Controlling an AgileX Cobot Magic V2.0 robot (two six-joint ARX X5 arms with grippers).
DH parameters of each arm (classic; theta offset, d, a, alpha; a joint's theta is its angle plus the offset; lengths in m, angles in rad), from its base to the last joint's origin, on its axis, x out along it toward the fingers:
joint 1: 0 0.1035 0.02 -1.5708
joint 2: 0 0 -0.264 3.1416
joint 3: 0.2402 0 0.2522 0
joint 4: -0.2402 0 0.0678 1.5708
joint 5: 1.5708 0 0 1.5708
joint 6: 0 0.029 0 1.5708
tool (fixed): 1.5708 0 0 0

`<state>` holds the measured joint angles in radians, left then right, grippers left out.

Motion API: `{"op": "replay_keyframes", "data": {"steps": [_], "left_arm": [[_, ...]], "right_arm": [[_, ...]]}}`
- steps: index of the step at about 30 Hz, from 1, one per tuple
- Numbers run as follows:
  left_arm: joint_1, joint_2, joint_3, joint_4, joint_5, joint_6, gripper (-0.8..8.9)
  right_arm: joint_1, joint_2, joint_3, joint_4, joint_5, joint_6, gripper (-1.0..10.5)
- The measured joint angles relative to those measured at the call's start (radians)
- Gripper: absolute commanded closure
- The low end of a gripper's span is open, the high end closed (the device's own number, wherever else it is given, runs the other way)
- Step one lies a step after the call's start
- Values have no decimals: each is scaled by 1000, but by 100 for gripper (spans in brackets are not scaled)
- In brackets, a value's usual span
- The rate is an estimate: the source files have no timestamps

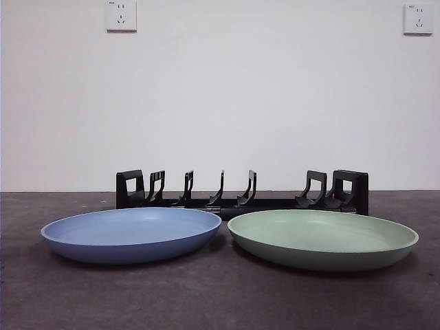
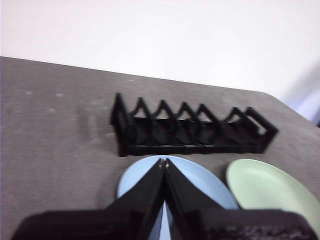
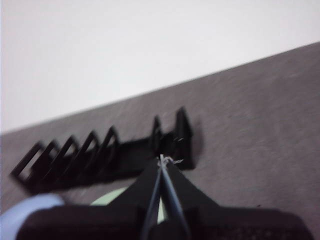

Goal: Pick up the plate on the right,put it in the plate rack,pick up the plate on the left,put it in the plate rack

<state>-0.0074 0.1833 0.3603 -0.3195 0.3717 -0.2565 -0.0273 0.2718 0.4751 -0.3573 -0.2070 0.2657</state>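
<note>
Green plate (image 3: 107, 197) beyond closed right tool (image 3: 161, 159), untouched.

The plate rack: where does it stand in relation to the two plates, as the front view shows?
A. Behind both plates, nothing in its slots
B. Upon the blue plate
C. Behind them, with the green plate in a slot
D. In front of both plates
A: the plate rack stands behind the blue plate and the green plate, both flat on the table, and its prongs hold nothing.

Your left end effector (image 2: 164, 161) hangs short of the plates, on their (image 2: 192, 131) near side, tips pressed together. Your right end effector (image 3: 162, 159) hangs likewise, closed.
</note>
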Motion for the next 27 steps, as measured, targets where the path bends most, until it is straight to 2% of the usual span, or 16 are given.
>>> {"op": "replay_keyframes", "data": {"steps": [5, 13, 19, 25, 26, 27], "left_arm": [[0, 130, 169, -120, 85, 24, 820], [0, 315, 427, -407, 198, 165, 820], [0, 400, 548, -579, 207, 281, 820], [-11, 428, 559, -594, 208, 321, 803], [-11, 432, 559, -593, 208, 324, 715], [-11, 438, 559, -592, 209, 324, 512]], "right_arm": [[0, 174, 229, -214, -111, -124, 958], [0, 393, 509, -534, -170, -301, 958], [0, 469, 565, -648, -239, -343, 958], [1, 480, 565, -663, -243, -360, 935], [1, 480, 565, -658, -243, -361, 870], [1, 480, 565, -652, -243, -363, 730]]}}
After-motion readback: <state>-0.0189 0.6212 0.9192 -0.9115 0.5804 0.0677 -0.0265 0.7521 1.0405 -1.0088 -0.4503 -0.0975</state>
